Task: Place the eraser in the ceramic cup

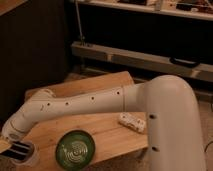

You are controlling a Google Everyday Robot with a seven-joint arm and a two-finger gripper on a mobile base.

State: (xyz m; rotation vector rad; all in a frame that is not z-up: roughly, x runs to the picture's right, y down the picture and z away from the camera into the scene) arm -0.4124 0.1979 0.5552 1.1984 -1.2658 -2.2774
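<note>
1. At the bottom-left corner of the pale wooden surface [100, 127], the small round white ceramic cup [29, 156] stands upright, well to the left of the round dark-green plate with a swirl pattern [75, 148].
2. Directly over the cup's mouth sits the dark pincer [19, 148] at the end of the long white arm [85, 102], which reaches down and leftward across the surface from the robot's bulky white body [170, 120].
3. A dark striped block, which I take to be the small oblong black eraser [21, 149], shows at the pincer tip, just above or at the cup's rim; whether it already rests inside cannot be told.
4. Its long axis looks roughly level, running left to right across the cup's opening.
5. Whether the pincer is clenched on the eraser or has released it cannot be told.
6. The deciding relation, as I judge it: the eraser is straight above the cup, so no sideways shift is needed.
7. A small pale lumpy object [131, 121] lies well apart on the right.
</note>
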